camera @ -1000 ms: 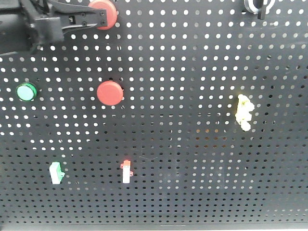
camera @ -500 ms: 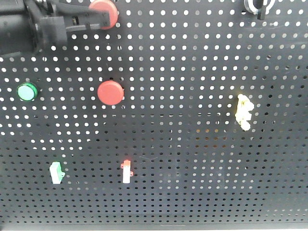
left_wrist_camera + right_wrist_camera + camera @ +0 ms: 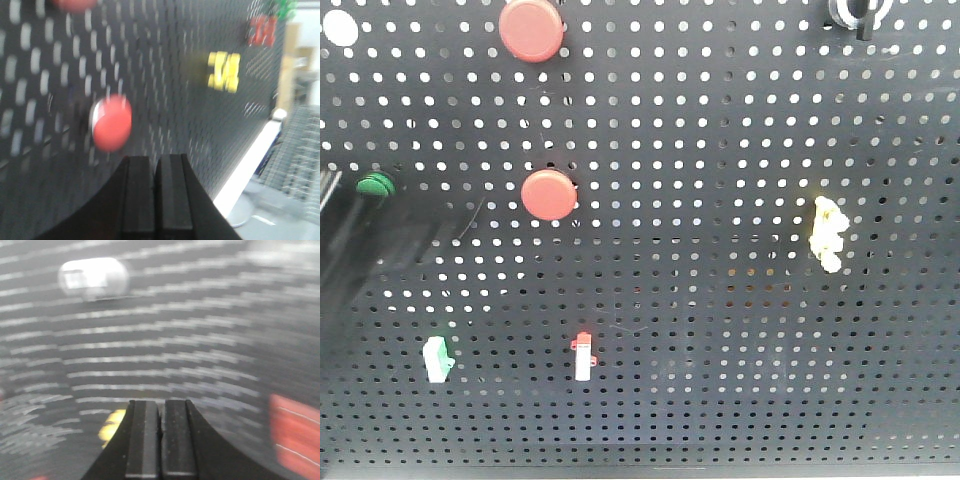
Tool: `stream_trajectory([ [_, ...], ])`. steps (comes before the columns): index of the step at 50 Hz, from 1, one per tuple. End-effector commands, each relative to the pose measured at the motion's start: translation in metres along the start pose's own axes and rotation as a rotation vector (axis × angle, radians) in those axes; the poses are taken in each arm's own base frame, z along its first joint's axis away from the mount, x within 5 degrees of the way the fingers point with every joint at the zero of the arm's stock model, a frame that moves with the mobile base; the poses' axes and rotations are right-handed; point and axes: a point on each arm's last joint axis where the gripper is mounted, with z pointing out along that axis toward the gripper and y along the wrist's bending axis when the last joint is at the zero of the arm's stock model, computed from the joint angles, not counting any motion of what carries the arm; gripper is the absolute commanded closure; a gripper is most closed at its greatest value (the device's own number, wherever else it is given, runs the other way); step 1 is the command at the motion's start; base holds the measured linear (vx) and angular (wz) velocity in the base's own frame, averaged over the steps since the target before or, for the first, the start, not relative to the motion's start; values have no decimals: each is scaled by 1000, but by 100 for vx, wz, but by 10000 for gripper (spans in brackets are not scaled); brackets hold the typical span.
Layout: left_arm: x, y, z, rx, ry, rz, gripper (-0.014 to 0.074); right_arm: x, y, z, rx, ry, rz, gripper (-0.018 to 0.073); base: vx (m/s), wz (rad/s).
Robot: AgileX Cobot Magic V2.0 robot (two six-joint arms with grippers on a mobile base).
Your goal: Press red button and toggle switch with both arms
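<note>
Black perforated metal board (image 3: 720, 130) | left gripper (image 3: 155, 197), jaws together, had withdrawn from big round matte red button (image 3: 531, 30); press probably done | right gripper (image 3: 161, 440) equally narrow, empty.

You're working in a lab or workshop: a black pegboard (image 3: 720, 150) is carrying a red mushroom push button (image 3: 531, 30) and a yellow plastic piece, with wire racking (image 3: 295, 165) standing beyond the pegboard's edge.
</note>
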Motion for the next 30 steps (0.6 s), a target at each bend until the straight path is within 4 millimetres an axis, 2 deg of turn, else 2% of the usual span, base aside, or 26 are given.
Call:
stream_trajectory([
  [1,-2,-5,-21,-108,-98,-24,594,-24,6,16,-126,-97,24,562,0,0],
  [6,7,-13,-35,-142,-118,-23,594,-33,3,38,-194,-116,78,562,0,0],
  [16,14,-20,-42,-136,-121,-25,594,-48,-1,75,-341,-107,192,562,0,0],
  [26,14,-21,-42,-125,-117,-32,594,-53,-10,97,-349,-99,251,562,0,0],
  [30,14,-21,-42,-124,-117,-32,594,-53,-12,98,-328,-109,253,562,0,0],
])
